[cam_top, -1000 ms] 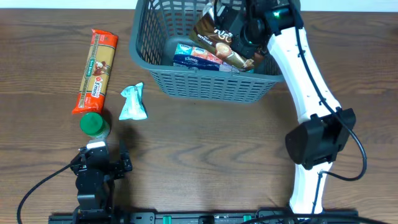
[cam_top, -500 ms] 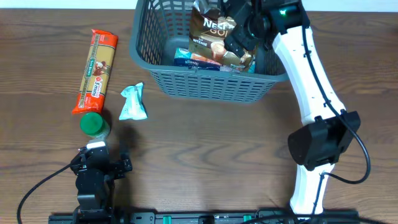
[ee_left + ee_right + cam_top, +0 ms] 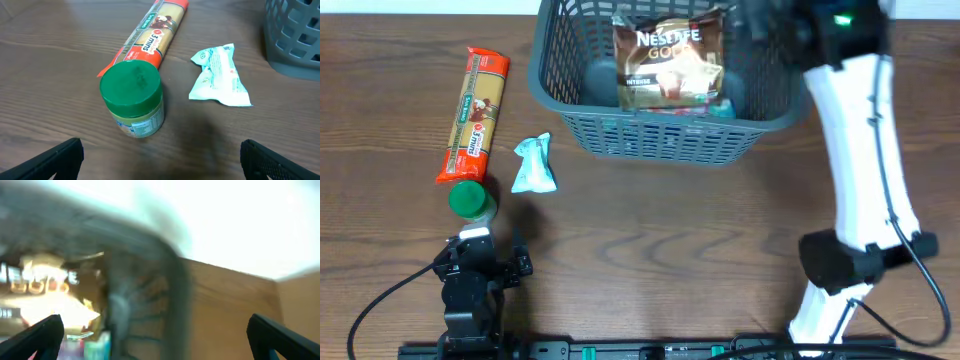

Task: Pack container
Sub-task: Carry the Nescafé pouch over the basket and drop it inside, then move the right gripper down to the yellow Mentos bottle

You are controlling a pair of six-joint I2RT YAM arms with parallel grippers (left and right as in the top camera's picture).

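Observation:
The container (image 3: 650, 140), a dark grey slotted basket, stands at the back of the table. A brown Nestle Gold pouch (image 3: 668, 62) lies in it on top of other packets. My right gripper (image 3: 160, 340) is open and empty. Its view is blurred, with the basket's right wall (image 3: 172, 295) under it and the pouch (image 3: 45, 295) to its left. My left gripper (image 3: 162, 162) is open and empty, low over the table. It sits just short of a green-lidded jar (image 3: 132, 100), a light blue packet (image 3: 220, 75) and an orange pasta pack (image 3: 150, 35).
The jar (image 3: 470, 200), the blue packet (image 3: 534, 165) and the pasta pack (image 3: 475, 115) lie left of the basket. The white right arm (image 3: 865, 150) rises along the table's right side. A basket corner (image 3: 295, 40) shows in the left wrist view.
My right gripper has opened and let go of the Nestle pouch, which now lies flat in the basket. The right arm has swung right, off the basket. The left arm has not moved.

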